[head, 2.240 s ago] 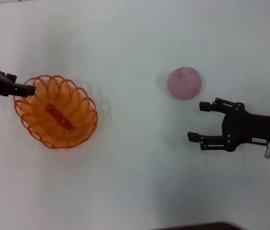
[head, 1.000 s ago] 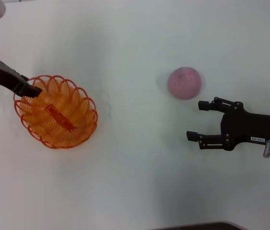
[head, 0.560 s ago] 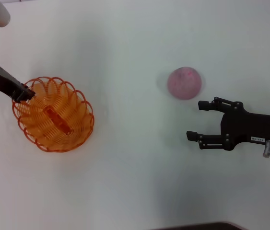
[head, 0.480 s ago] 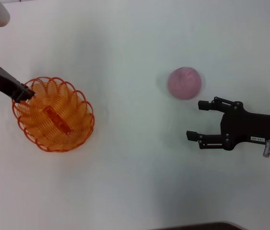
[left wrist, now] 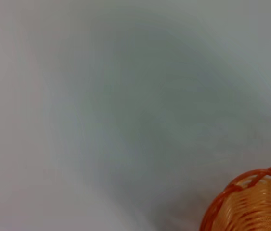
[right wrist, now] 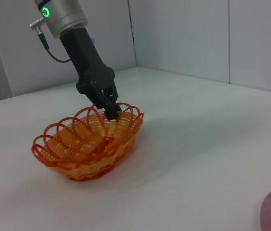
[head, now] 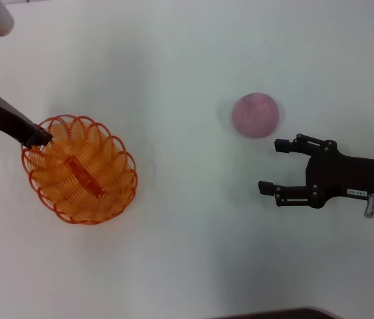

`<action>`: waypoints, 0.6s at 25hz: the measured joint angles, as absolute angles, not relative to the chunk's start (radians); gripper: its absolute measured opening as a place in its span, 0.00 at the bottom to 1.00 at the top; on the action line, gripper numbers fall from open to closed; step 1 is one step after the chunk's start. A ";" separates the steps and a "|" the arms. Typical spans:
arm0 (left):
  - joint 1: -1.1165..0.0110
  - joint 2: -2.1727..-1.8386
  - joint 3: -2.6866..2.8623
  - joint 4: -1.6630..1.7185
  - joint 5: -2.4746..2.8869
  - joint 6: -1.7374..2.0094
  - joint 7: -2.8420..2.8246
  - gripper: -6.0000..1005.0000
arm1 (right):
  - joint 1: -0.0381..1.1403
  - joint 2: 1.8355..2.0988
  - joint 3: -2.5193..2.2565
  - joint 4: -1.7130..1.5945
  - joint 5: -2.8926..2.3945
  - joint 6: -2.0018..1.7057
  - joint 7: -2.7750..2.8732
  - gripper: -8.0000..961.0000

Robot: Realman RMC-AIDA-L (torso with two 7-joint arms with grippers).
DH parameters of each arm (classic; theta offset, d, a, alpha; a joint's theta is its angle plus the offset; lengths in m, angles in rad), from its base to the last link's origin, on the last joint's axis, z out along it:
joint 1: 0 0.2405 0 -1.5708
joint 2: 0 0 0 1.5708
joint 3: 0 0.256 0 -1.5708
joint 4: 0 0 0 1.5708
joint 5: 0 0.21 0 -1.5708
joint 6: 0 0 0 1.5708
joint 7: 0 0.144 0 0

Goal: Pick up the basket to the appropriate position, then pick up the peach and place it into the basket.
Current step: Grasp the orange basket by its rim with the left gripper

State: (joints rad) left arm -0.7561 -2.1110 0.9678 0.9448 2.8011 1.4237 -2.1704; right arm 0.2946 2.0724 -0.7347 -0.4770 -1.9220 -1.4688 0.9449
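— On the white table (head: 193, 252), where's the basket (head: 80, 169)?
— At nine o'clock, left tool (head: 40, 138) pinching its rim at ten.
— And the right tool (head: 272, 167)?
— Spread wide at three; peach (head: 256, 115) just beyond, toward twelve.

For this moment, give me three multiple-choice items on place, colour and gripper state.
1. Where is the round dusty-pink peach?
A. inside the basket
B. on the white table, beside the right gripper
C. held by the left gripper

2. What colour is the oval openwork wire basket?
A. orange
B. blue
C. green

3. How is the right gripper?
A. shut on the peach
B. open, holding nothing
C. gripping the basket

Key: 1 B, the peach lies on bare table. 2 A, its loops are orange. 3 B, its fingers stand apart; the left gripper pinches the basket's rim.
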 joint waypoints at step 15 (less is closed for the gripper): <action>-0.786 -2.051 0.739 0.919 2.794 1.610 -2.461 0.08 | 0.298 2.072 -0.735 -0.477 -1.922 -1.468 0.945 0.98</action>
